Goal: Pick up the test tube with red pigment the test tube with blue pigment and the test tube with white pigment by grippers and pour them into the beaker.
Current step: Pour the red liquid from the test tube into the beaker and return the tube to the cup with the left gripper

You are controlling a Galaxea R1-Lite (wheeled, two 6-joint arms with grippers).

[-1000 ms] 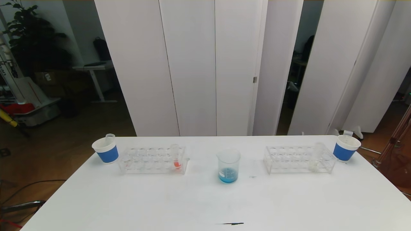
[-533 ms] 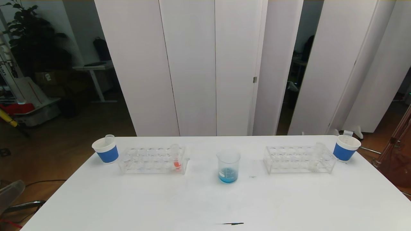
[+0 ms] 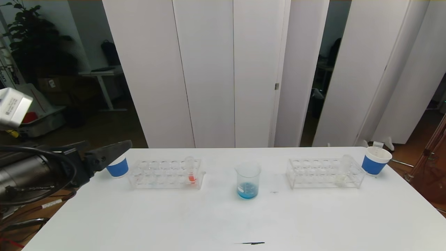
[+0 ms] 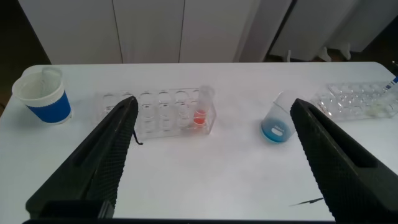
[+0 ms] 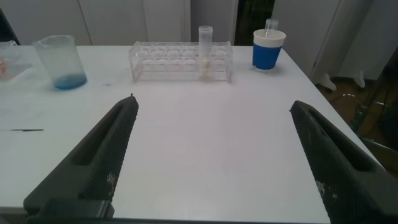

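Risk of toppling: left gripper, jaws spread wide and empty, has red-pigment test tube ahead between them, where a misjudged closure could tip its rack.

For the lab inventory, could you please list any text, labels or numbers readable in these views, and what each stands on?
None can be read.
Beaker: white graduation marks, too small to read.
Label on the left arm's camera housing: print too blurred to read.
Blue-and-white paper cups: no print visible.
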